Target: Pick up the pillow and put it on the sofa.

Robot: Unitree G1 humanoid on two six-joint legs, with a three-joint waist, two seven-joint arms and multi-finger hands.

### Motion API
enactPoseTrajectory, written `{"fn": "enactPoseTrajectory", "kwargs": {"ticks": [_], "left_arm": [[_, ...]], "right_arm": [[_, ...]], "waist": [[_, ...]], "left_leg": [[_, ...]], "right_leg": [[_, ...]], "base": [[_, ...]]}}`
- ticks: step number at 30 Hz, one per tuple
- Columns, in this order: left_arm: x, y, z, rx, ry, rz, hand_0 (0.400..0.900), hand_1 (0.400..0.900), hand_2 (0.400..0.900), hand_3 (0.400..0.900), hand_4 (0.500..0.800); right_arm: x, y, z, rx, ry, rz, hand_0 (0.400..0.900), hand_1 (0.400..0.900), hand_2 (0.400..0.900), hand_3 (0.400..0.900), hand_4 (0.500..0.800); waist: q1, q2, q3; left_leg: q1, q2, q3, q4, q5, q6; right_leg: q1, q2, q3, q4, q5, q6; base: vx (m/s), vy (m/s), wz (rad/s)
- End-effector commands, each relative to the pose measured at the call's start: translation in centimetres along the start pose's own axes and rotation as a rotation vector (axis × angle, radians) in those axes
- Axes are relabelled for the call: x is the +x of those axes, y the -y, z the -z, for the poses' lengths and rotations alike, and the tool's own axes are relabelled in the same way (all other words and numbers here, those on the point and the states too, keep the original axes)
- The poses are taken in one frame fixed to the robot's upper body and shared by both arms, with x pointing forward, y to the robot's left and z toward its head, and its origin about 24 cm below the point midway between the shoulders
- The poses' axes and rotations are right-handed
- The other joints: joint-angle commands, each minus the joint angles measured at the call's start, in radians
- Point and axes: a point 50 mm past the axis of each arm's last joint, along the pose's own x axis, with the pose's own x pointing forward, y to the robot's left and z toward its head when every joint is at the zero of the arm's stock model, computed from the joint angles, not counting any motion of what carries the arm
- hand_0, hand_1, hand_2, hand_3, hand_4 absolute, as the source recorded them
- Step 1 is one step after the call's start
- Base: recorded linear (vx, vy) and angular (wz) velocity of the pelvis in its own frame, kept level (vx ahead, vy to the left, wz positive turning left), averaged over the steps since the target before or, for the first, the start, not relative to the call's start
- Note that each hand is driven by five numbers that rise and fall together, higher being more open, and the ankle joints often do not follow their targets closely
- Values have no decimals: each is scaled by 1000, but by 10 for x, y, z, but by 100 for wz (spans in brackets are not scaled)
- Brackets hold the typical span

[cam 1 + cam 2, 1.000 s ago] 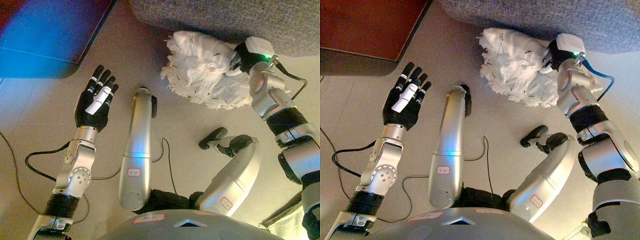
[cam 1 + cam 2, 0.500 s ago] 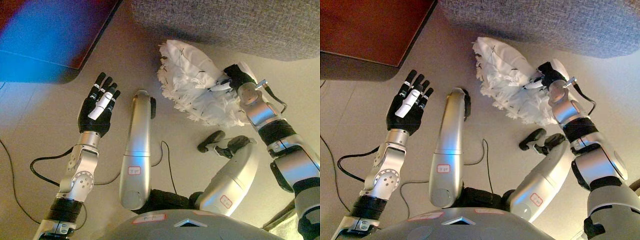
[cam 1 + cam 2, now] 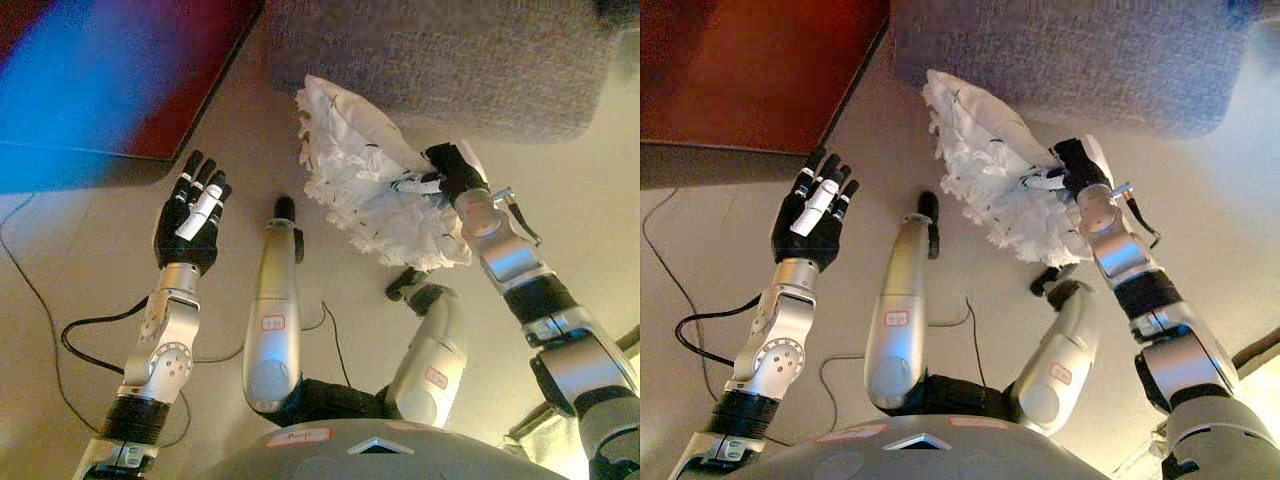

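Observation:
The pillow (image 3: pixel 365 180) is white with a feathery fringe. It hangs lifted off the floor, in front of the grey sofa (image 3: pixel 450 60). My right hand (image 3: pixel 445 172) is shut on the pillow's right side, fingers curled into the fabric. It shows likewise in the right eye view (image 3: pixel 1070 165). My left hand (image 3: pixel 192 215) is open and empty, fingers straight, held out over the floor to the left of the pillow.
A dark red-brown cabinet or table (image 3: pixel 750 70) stands at the upper left. The beige floor (image 3: pixel 80 260) spreads between it and the sofa. The sofa's front edge runs across the top of the view.
My right hand has closed on the pillow and lifted it off the floor, moving it up and left. The camera has risen and shifted; the left hand stays open.

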Motion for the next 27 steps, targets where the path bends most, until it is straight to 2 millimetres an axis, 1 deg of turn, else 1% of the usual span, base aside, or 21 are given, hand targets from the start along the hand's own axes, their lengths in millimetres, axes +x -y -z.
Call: {"fn": "enactPoseTrajectory", "kwargs": {"ticks": [1,3,6,9,11,12,13,16,19,23,27], "left_arm": [[5,19,-32,80,144,97,900,900,900,900,800],[8,22,-33,85,152,90,900,900,900,900,800],[12,24,-35,95,147,70,900,900,900,900,800],[12,24,-31,119,116,50,900,900,900,900,800],[9,20,-23,133,85,20,900,900,900,900,800],[9,20,-22,134,82,18,900,900,900,900,800],[6,16,-19,137,68,3,900,900,900,900,800],[-6,4,-11,129,24,-54,900,900,900,900,800],[-14,-6,-9,124,15,-118,900,900,900,900,800],[-20,-19,-15,108,34,-203,900,900,900,900,800],[-23,-26,-20,120,32,-233,900,900,900,900,800]], "right_arm": [[-20,66,-69,36,411,223,400,400,400,400,500],[-27,67,-71,34,455,228,400,400,400,400,500],[-38,66,-70,48,510,237,400,400,400,400,500],[-54,60,-66,41,562,252,400,400,400,400,500],[-69,55,-58,57,580,231,400,400,400,400,500],[-70,55,-57,56,579,229,400,400,400,400,500],[-78,53,-53,49,587,220,400,400,400,400,500],[-99,49,-41,35,586,186,400,400,400,400,500],[-112,50,-35,26,585,176,400,400,400,400,500],[-116,61,-34,-17,579,180,400,400,400,400,500],[-110,77,-33,-44,541,163,400,400,400,400,500]], "waist": [[-9,-51,-3],[-17,-64,-3],[-30,-90,-32],[-51,-112,-88],[-74,-126,-137],[-74,-127,-140],[-87,-131,-166],[-120,-130,-245],[-137,-127,-291],[-143,-120,-334],[-125,-123,-362]], "left_leg": [[130,-6,3,-118,41,11],[184,-2,8,-134,38,12],[256,8,15,-156,29,12],[366,15,37,-219,26,15],[456,17,69,-284,31,19],[465,16,72,-290,32,19],[506,14,87,-323,35,20],[637,-4,131,-439,50,26],[712,-14,153,-509,61,26],[777,-24,170,-585,79,17],[817,-22,179,-646,103,2]], "right_leg": [[88,-9,-55,-123,108,-6],[151,-1,-67,-149,114,-4],[237,19,-86,-194,122,-3],[333,48,-97,-258,138,-4],[399,71,-91,-309,154,0],[405,74,-91,-314,156,1],[435,86,-86,-340,166,5],[519,124,-64,-427,191,16],[560,140,-46,-473,215,24],[597,156,-44,-525,228,29],[634,162,-71,-578,241,33]], "base": [[-44,-38,-19],[-27,-67,-18],[43,-103,-17],[113,-80,-19],[152,-38,-19],[148,-15,-15],[162,11,-11],[233,45,-12],[156,35,-6],[110,14,-1],[142,-41,12]]}}
